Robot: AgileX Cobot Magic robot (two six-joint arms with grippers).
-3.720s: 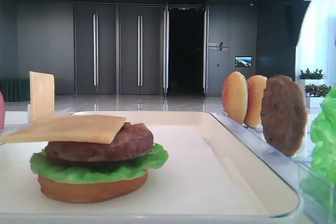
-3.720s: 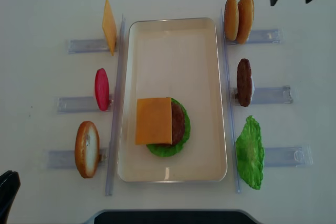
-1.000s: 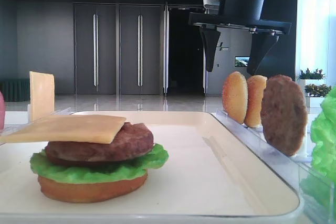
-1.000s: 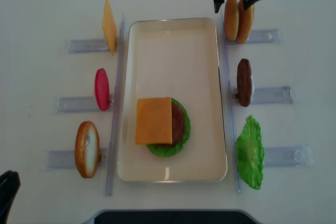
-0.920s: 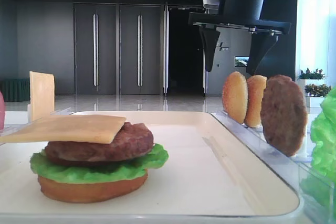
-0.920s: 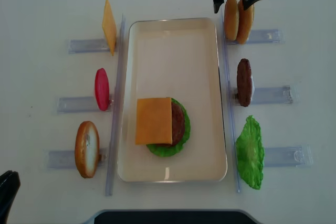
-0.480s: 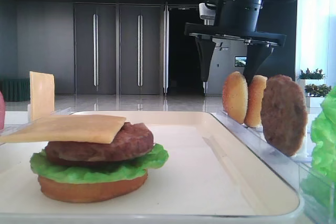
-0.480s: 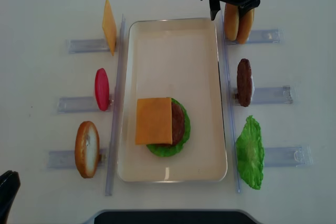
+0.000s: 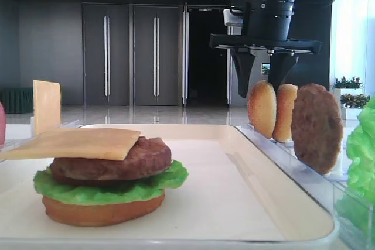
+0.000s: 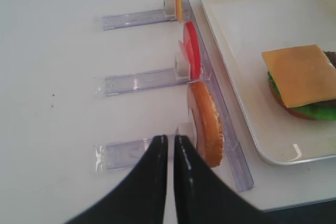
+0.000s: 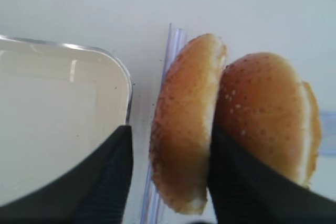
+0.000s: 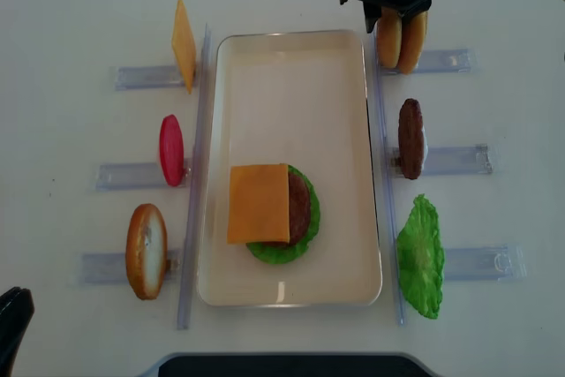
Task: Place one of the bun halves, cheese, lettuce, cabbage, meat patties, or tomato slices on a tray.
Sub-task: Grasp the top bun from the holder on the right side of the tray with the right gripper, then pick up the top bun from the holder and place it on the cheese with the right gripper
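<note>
The tray [image 12: 291,59] lay just left of the right hand [image 11: 170,153], the burger stack [image 12: 269,205] well in front of it. The hand straddled the nearer bun [image 11: 184,124], fingers [image 11: 113,177] partly closed, contact unclear. Best squeeze evenly, then lift straight, sparing the second bun [image 11: 265,111].

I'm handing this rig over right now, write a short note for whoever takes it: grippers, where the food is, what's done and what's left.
Right gripper: down over the two bun halves in their holder, jaws straddling the inner bun half, closing; grip not confirmed.
Left gripper: shut, empty, parked by the left holders.
Tray: stack of bun bottom, lettuce, patty, cheese on top.
Still in holders: spare cheese slice, meat patty, lettuce leaf.
Left: finish grasping the bun half, lift it, place it on the tray.
</note>
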